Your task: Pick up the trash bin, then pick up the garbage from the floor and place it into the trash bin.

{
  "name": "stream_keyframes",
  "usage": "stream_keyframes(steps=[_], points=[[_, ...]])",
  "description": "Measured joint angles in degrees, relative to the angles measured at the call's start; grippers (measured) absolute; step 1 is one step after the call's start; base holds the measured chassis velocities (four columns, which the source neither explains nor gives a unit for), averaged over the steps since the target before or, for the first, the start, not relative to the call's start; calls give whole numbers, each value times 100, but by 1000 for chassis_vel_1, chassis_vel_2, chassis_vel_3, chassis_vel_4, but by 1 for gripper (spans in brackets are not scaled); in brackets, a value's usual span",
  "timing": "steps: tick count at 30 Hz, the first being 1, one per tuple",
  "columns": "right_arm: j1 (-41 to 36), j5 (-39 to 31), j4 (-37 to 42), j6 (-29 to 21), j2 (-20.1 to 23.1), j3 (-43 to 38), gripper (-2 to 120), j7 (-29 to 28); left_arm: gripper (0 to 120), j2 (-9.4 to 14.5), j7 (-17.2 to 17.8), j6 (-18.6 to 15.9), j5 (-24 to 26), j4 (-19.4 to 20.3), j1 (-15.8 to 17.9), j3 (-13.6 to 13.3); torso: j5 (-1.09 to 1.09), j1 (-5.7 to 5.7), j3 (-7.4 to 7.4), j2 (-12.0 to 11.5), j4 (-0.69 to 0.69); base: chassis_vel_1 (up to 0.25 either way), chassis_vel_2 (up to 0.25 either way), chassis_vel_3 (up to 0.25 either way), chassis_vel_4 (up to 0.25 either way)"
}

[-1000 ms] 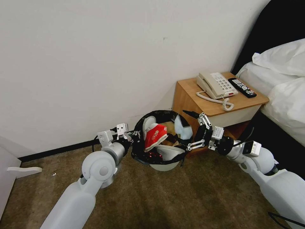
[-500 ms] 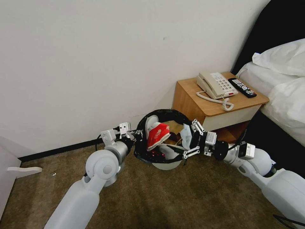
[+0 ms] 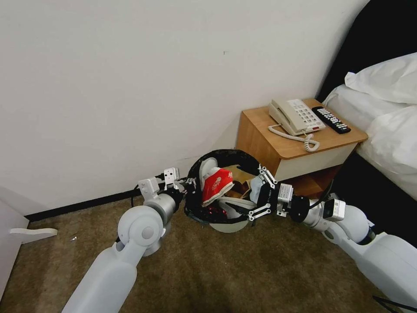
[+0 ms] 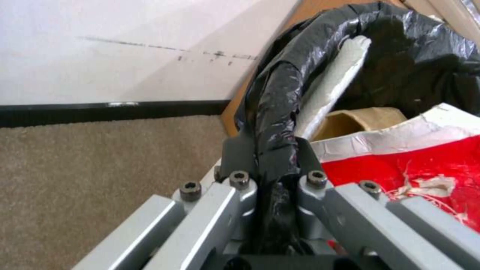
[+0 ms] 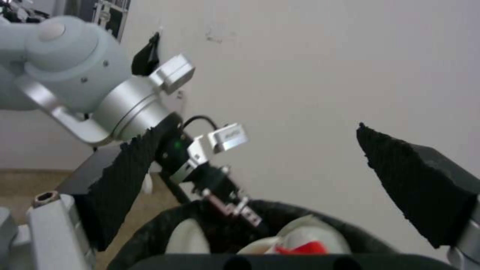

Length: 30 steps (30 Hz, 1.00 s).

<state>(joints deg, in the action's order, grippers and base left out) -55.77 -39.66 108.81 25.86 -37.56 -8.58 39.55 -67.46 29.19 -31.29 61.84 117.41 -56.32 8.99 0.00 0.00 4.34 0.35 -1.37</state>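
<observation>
Head view: the trash bin (image 3: 223, 191), tilted above the carpet beside the wall, holds a red cup (image 3: 216, 184). Left wrist view: the left tool (image 4: 270, 161) clamps its bagged rim. Right wrist view: the right tool (image 5: 280, 183) gapes wide, empty, at the bin's opposite side.

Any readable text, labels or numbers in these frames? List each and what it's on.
None legible.
Red paper cup: white print, too blurred to read.
Phone keypad: too small.
Remote buttons: too small.
Left claw module tag: blurred.
</observation>
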Motion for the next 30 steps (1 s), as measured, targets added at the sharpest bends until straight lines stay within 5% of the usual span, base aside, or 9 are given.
stream_keyframes(steps=[21,30], points=[[-418,-277,413,-5,217,-1338,100,-66,3,61,-12,21,32,-62,-8,182,0,0,0,0,0,0,0,0,0],[-417,-385,292,64,-83,-1686,100,-160,3,95,2,26,207,-3,-89,354,0,0,0,0,0,0,0,0,0]])
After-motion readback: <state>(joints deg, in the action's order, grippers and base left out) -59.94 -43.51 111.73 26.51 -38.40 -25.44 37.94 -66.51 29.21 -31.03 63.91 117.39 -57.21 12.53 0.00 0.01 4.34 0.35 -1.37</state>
